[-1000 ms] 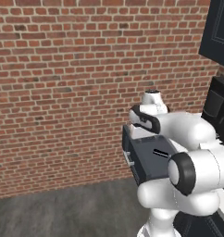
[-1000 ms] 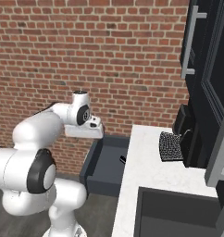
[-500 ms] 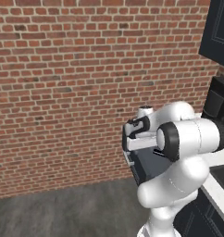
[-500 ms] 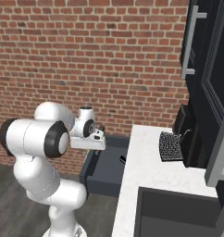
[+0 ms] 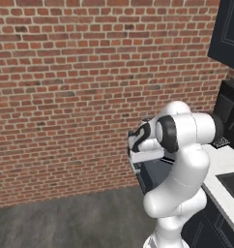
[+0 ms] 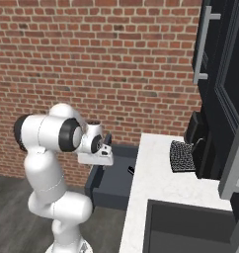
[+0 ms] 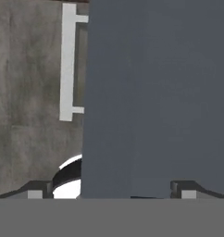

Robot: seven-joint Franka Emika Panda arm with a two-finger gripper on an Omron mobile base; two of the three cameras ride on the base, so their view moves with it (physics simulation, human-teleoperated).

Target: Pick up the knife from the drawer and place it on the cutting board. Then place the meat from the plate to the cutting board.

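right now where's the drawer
The drawer stands pulled open in the right base view, left of the white counter and below the brick wall, with the arm's hand just above its left side.

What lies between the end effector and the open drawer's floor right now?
The drawer's grey front panel, as far as the hand view shows: the end effector, its jaws open, is right over it, with the bar handle alongside.
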